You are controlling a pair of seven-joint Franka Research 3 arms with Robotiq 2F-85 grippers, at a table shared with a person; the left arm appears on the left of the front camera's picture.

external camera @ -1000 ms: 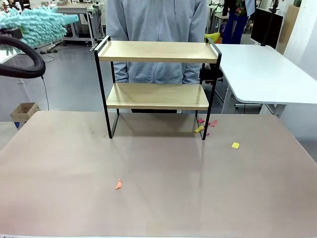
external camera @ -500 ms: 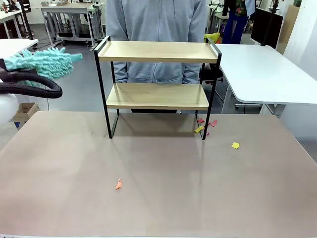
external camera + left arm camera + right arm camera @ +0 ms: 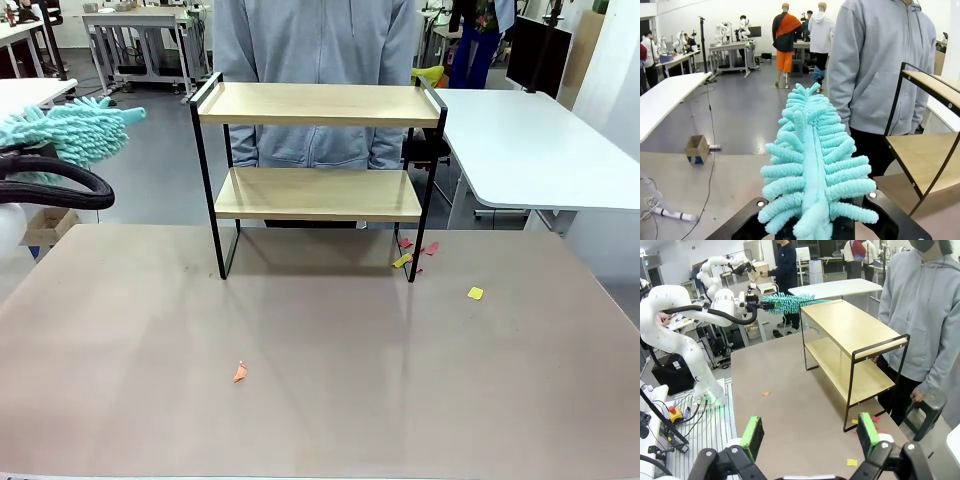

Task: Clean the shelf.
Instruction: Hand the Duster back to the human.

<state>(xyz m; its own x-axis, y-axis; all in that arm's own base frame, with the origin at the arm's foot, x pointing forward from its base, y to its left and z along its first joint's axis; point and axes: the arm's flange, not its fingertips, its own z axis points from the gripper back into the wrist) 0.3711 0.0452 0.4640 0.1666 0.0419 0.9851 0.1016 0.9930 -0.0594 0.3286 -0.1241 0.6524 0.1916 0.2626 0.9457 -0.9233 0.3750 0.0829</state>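
One two-tier shelf (image 3: 318,170) of light wooden boards in a thin black metal frame is standing at the far side of the brown table (image 3: 320,400), just before a person in a grey hoodie (image 3: 318,60). Left gripper (image 3: 812,227) is clamping a fluffy turquoise duster (image 3: 810,165), held left of the shelf, apart from it. Right gripper (image 3: 810,435) is hovering with green-padded fingers (image 3: 753,436) spread apart. Small coloured paper scraps (image 3: 475,293) are lying on the table.

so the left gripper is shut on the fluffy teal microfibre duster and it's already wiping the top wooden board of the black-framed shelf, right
Not quite. The left gripper is shut on the fluffy teal microfibre duster, but the duster is not on the black-framed two-tier wooden shelf. The front view shows it in the air, off to the shelf's left side and apart from the frame.
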